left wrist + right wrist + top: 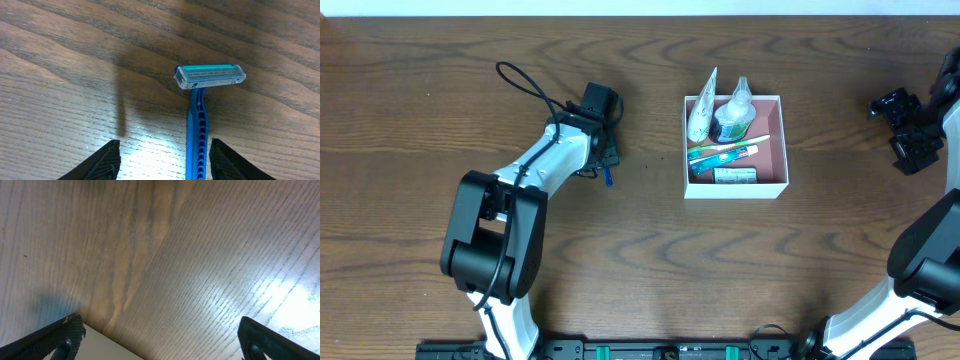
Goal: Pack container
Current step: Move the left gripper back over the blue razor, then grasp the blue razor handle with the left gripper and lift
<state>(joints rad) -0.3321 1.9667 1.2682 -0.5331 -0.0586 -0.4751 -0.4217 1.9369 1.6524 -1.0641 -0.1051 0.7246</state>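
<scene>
1. Overhead, the container sits right of the table's centre, at 3 o'clock from the left gripper
2. Left gripper's fingers stand spread, pinching nothing; a blue razor lies between them, head toward 12 o'clock in the wrist view
3. Right gripper hangs spread wide, at 3 o'clock from the container
</scene>
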